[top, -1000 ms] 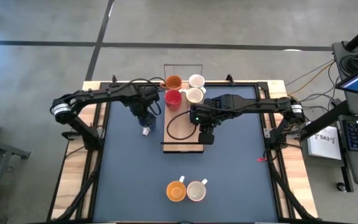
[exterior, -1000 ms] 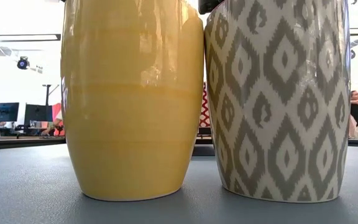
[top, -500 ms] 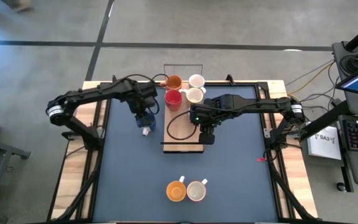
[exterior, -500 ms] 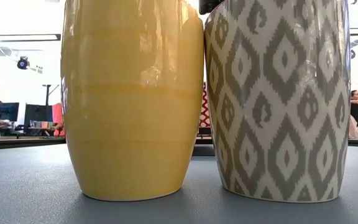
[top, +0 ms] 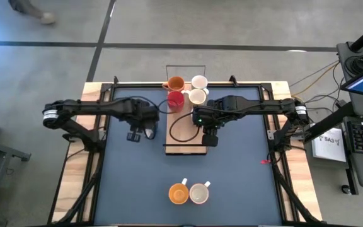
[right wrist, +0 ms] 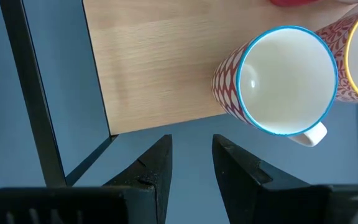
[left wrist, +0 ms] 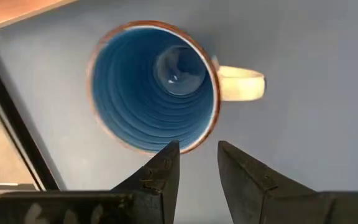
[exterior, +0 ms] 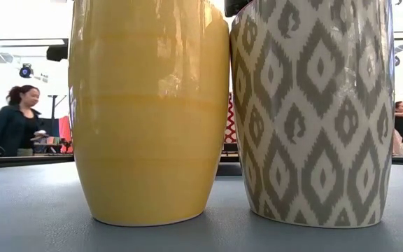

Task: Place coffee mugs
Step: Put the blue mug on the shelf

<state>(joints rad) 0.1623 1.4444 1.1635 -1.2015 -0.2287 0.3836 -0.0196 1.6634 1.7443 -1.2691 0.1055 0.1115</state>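
Note:
A blue mug (left wrist: 154, 93) with a cream handle stands upright on the dark table (top: 232, 183), left of a wooden board (top: 183, 144); in the high view it is the blue mug (top: 149, 132). My left gripper (left wrist: 197, 163) hangs open just beside its rim, at its left (top: 133, 135). My right gripper (right wrist: 191, 155) is open and empty above the board's near right corner (top: 209, 139). An orange mug (top: 176, 83), a red mug (top: 175, 99) and two white mugs (top: 198, 89) stand at the board's far end. An orange mug (top: 179, 193) and a patterned white mug (top: 199, 193) stand near the front edge.
A black cable loop (top: 180, 124) hangs from my right arm above the board. A clear stand (top: 185, 68) rises behind the far mugs. Black frame rails (top: 276, 157) run along the table's sides. The low view is filled by the yellow-orange mug (exterior: 149, 112) and the grey-patterned mug (exterior: 313, 112). A person (exterior: 16, 126) walks in the room behind.
My left gripper has come away from above the blue mug, going toward the table's near edge and rising a little, and has rolled about its own line. The blue mug stays upright where it stood. My right arm has kept still.

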